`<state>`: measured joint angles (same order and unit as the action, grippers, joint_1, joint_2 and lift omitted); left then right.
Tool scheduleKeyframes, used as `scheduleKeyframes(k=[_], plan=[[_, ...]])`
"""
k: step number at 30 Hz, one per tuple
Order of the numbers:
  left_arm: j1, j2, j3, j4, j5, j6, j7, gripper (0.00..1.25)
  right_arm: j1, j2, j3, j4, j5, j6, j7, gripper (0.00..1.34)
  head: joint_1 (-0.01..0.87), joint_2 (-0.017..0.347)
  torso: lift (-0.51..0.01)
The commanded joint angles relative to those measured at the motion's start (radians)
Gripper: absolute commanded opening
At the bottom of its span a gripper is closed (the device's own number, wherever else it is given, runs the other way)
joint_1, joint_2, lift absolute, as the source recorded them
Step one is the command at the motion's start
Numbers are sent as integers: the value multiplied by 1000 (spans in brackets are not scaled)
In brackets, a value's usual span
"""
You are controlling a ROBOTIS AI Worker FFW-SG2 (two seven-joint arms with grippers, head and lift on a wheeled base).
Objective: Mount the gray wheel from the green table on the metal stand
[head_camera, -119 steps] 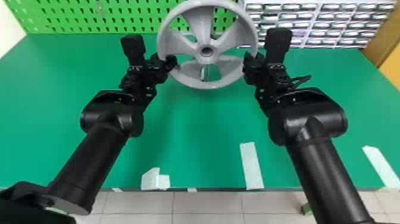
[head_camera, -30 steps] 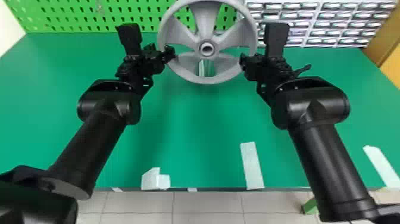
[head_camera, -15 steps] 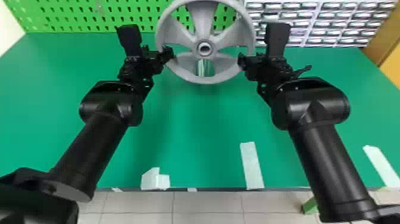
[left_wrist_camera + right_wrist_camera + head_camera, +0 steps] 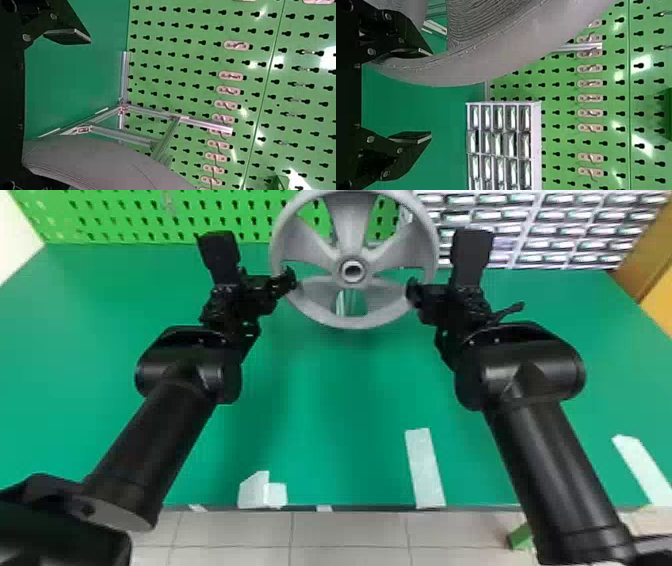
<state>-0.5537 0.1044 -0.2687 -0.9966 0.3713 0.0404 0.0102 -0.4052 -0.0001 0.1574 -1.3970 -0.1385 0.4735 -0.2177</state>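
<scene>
The gray wheel (image 4: 352,305) is upright off the table between both grippers, hub facing the head camera. At its left rim is my left gripper (image 4: 289,281); my right gripper (image 4: 414,292) is at the right rim. In its wrist view the left gripper (image 4: 89,91) is open, its other finger hidden near the wheel (image 4: 99,164). The right gripper (image 4: 431,94) stands open too, one finger against the wheel's rim (image 4: 455,73), the other apart from it. The metal stand (image 4: 123,107) is behind the wheel; part of the stand (image 4: 341,304) appears through a wheel opening.
A green pegboard (image 4: 125,215) rises behind the green table (image 4: 320,400). The drawer rack (image 4: 540,232) stands at the back right, and to one side of the wheel as a rack (image 4: 504,144) in the right wrist view. White tape (image 4: 425,470) marks the front edge.
Over the last half second the wheel and both grippers have shifted slightly to the right together. Compared with four seconds ago, the wheel hub sits a little farther up in the head view.
</scene>
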Motion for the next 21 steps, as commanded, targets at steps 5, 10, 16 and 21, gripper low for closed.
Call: scheduleKeyframes(k=[5,10,16,21], plan=[[0,0,-3,-7,1,-2,-1,1019,0,1,1,4,-3,-10,1,858,868,52,-93],[1,0,-6,-7,3,-4,-1,1060,-1,1,4,7,-6,-13,1,936,868,52,-93],[5,-2,-15,-7,11,-19,-4,1080,0,1,10,10,-9,-35,1,1003,868,52,-93],[8,-3,-18,-17,12,-20,-4,1100,3,1,13,15,-23,-49,1,1008,868,52,-93]])
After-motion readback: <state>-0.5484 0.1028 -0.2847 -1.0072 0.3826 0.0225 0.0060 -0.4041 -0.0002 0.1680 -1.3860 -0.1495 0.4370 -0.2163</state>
